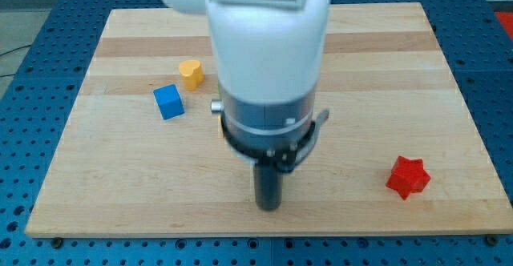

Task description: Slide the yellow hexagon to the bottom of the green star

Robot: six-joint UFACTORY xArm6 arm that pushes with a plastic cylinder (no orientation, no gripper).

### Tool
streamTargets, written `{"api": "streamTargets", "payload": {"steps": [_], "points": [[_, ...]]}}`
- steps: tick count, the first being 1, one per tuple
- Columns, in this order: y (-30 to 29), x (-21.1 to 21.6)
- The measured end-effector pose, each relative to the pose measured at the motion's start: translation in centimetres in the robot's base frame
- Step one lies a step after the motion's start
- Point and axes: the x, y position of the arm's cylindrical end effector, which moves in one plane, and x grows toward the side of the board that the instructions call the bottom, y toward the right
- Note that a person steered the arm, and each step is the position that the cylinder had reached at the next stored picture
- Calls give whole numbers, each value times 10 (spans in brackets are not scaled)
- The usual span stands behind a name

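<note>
The yellow hexagon (191,73) lies on the wooden board (385,74), almost wholly hidden behind the arm. No green star shows; the arm may hide it. The arm's white and grey body fills the view's middle. Its dark rod points down, and my tip (268,206) rests on the board near the view's bottom centre. My tip is well below and to the right of the yellow hexagon, apart from every block.
A blue cube (169,102) sits just below and left of a yellow heart. A red star (408,177) lies at the view's lower right. The board's bottom edge runs close below my tip. A blue perforated table surrounds the board.
</note>
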Motion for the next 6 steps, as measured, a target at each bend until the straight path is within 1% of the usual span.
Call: {"api": "streamTargets", "payload": {"steps": [2,3,4,5,6], "points": [[11,-76],[23,-88],[33,-116],[32,-73],[-37,-78]]}}
